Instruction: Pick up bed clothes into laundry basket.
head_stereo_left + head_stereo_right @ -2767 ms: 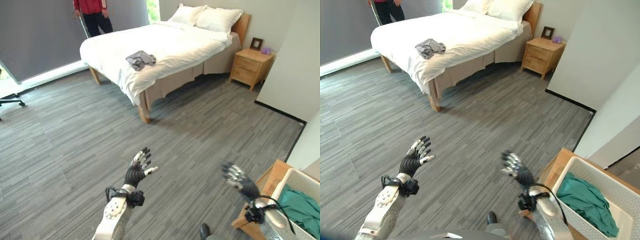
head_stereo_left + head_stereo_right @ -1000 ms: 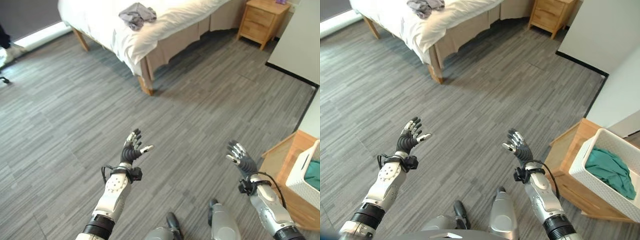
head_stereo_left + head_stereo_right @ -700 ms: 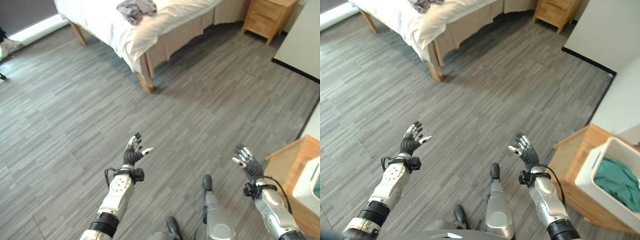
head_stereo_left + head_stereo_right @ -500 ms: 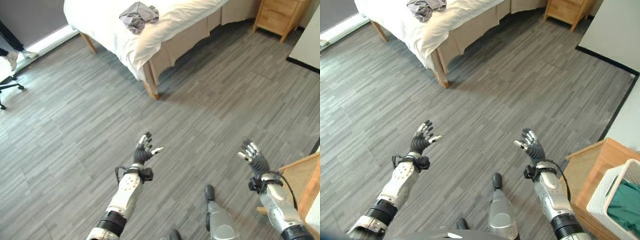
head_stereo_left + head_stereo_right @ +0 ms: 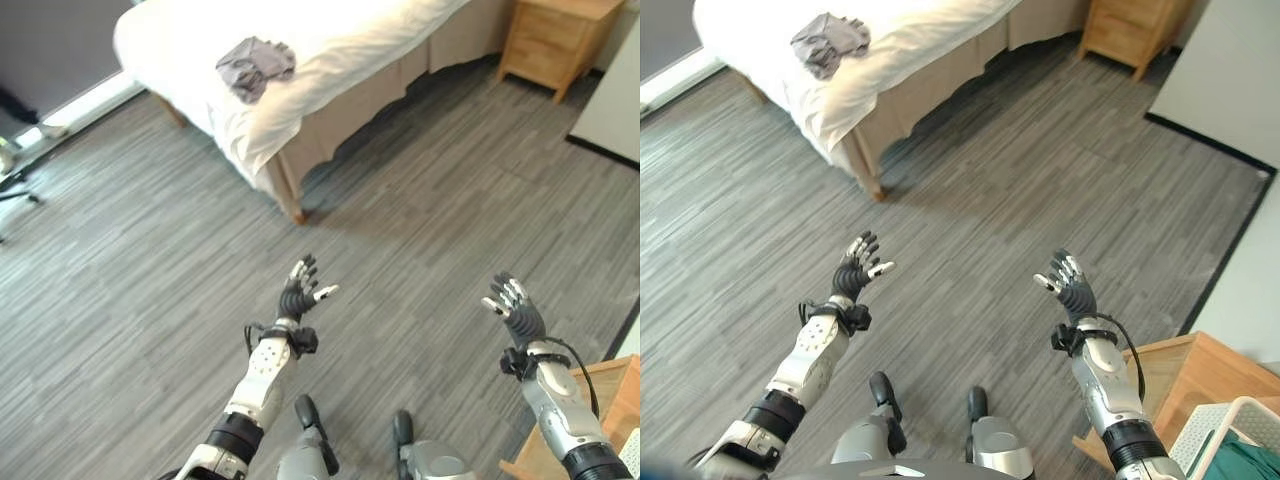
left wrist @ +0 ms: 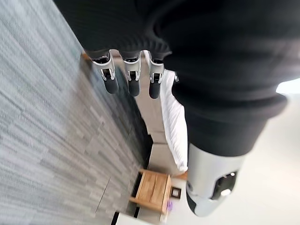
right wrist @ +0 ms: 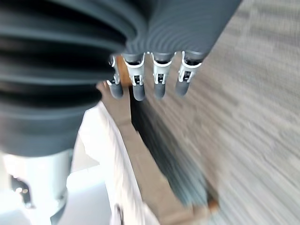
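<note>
Left hand (image 5: 298, 296): I hold it raised over the floor in front of me, fingers spread and straight, nothing in it. I read this as a carry posture for walking, not a reach.
Right hand (image 5: 1070, 286): same posture, fingers splayed, empty; it hangs near the wooden stand (image 5: 1180, 375) at my right.
Bed clothes (image 5: 254, 66): a crumpled grey piece lying on the white bed (image 5: 360, 40), close to the foot-end edge on the side nearest me. It sits well apart from both hands.
Why there: the piece lies near the mattress edge, so I judge it reachable from the floor without leaning far over.
Laundry basket (image 5: 1225, 432): a white corner of it shows on the wooden stand; a green cloth (image 5: 1244, 462) is inside.
Bed edge: the sheet overhangs the corner; the wooden bed leg (image 5: 291, 201) below it juts toward my path.
Nightstand (image 5: 548, 42): stands by the head end, off my line.
Open room: the grey plank floor (image 5: 130, 260) between me and the bed is bare.
Step, as I judge it: approach to the bed, pickup not yet begun.
</note>
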